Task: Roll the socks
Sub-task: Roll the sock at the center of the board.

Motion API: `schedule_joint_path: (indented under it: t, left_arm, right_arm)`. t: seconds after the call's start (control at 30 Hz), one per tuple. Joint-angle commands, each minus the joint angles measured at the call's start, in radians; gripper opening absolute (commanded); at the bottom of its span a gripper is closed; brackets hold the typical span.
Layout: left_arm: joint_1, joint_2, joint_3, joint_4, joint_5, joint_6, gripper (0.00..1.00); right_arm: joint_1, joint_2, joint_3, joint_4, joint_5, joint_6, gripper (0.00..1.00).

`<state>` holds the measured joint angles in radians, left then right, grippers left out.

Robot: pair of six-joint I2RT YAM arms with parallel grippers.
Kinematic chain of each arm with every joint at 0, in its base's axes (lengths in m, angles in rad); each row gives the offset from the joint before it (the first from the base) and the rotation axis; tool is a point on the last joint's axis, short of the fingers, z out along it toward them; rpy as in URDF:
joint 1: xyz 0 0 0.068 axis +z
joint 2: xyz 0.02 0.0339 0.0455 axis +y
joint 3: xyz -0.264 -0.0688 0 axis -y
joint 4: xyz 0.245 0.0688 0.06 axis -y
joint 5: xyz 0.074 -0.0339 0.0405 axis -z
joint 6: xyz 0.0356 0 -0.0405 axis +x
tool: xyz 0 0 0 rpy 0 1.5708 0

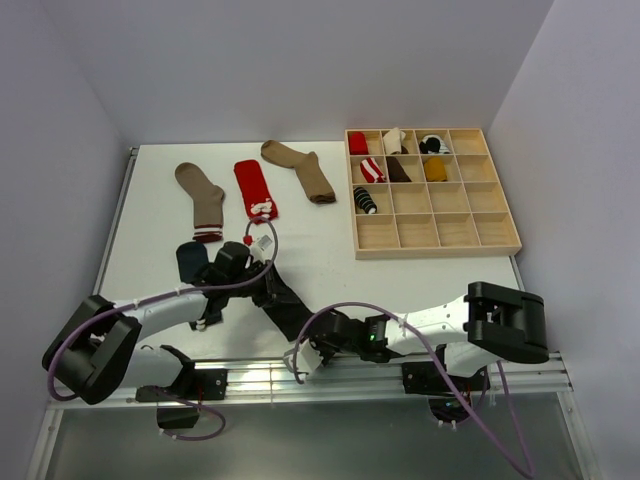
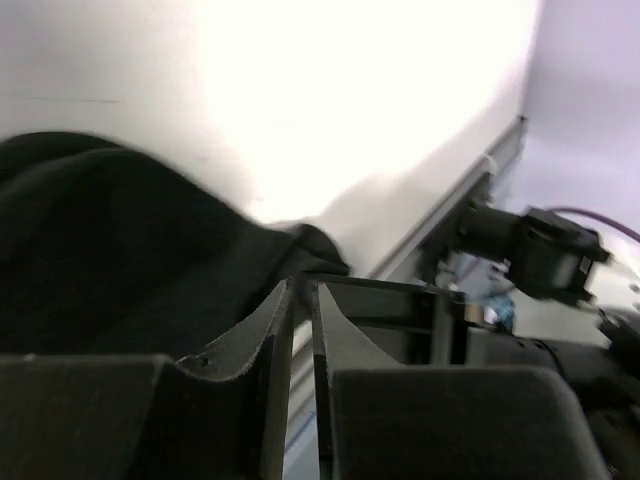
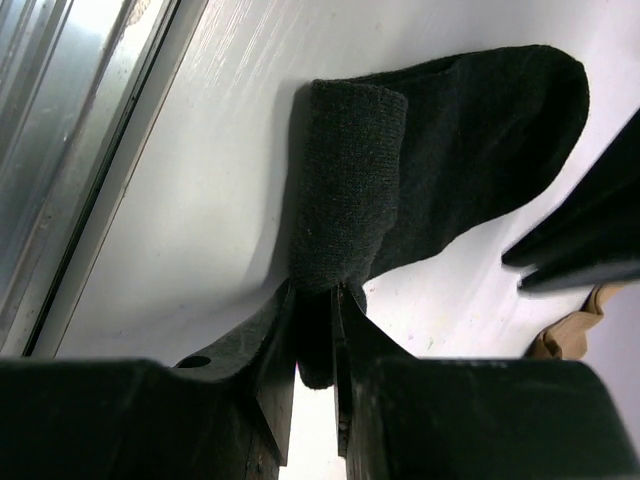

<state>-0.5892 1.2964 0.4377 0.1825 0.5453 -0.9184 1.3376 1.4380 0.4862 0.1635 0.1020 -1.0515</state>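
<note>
Rolling looked to be at its very start on the plain black fabric sock, which lay flat on the white surface near the front edge, between the two arms. The right gripper had its fingers pressed together on one end of that sock. There the fabric was turned over on itself into a short, thick fold. The rest of the sock stretched away from the fold, unrolled, to its rounded far end. The left gripper sat low by that far end, its fingers drawn almost together with only a thin slit between them and nothing visibly caught there. Black fabric lay just beside its tips, and whether they touched it could not be told.

By my judgement this sock was barely begun. The tan socks and a red sock lay flat farther back, while the wooden divided tray held a few finished rolls. The next move seemed to call for the right gripper to carry the fold onward along the sock while the left pinned the far end, so the fabric would not slide on the smooth surface. A loose fold would likely spring open.
</note>
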Motion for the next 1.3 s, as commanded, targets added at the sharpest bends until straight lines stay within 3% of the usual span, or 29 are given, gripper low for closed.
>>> schedule_joint_path:
  t: [0.0, 0.23, 0.53, 0.8, 1.27]
  left_arm:
    - [0.014, -0.020, 0.032, -0.127, -0.096, 0.042, 0.17]
    - [0.014, 0.029, 0.044, -0.199, -0.117, 0.065, 0.14]
    - [0.002, 0.249, 0.157, -0.135, -0.088, 0.105, 0.10]
    - [-0.008, 0.422, 0.321, -0.126, -0.045, 0.162, 0.08]
    - [-0.008, 0.501, 0.424, -0.094, -0.005, 0.214, 0.11]
  right_arm:
    - [0.002, -0.024, -0.011, -0.108, 0.011, 0.042, 0.11]
    - [0.000, -0.059, 0.006, -0.156, 0.013, 0.050, 0.11]
    - [-0.002, -0.100, 0.114, -0.413, -0.016, 0.096, 0.13]
    - [-0.017, -0.022, 0.234, -0.597, -0.091, 0.128, 0.14]
    - [-0.363, 0.347, 0.624, -0.972, -0.502, 0.090, 0.15]
